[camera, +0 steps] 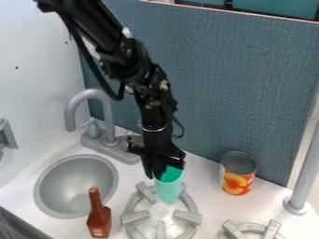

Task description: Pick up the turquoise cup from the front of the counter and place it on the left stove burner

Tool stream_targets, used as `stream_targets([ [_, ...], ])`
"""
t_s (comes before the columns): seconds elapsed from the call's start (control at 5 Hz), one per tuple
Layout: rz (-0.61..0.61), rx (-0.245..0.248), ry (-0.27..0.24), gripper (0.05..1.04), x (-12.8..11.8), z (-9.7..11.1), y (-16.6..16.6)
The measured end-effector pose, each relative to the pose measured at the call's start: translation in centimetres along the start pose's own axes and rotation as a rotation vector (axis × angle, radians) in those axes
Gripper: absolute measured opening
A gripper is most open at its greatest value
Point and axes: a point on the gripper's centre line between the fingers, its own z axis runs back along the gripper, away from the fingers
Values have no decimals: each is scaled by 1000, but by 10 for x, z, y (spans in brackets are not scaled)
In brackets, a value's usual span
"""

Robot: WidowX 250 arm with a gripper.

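The gripper (159, 176) has its fingers closed on the green cup (168, 190), above the burner (135, 217); bottle (99, 219) and can (238, 175) are on either side

The gripper (163, 173) holds a turquoise cup (168, 187) at a gray burner (187, 216).

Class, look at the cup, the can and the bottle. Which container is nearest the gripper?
The turquoise cup, its rim right at the gripper. The brown bottle by the sink and the can near the blue panel stand apart.
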Motion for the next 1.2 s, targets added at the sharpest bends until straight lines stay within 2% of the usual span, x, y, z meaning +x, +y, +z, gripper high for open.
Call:
stream_targets([
  [0.2, 11, 55, 63, 94, 0, -9, 8],
  [0.4, 3, 64, 141, 94, -5, -16, 9],
  [0.6, -13, 57, 163, 94, -9, -23, 8],
  [1.0, -36, 19, 142, 94, -8, -34, 3],
  [1.2, -31, -1, 123, 128, -7, -36, 6],
])
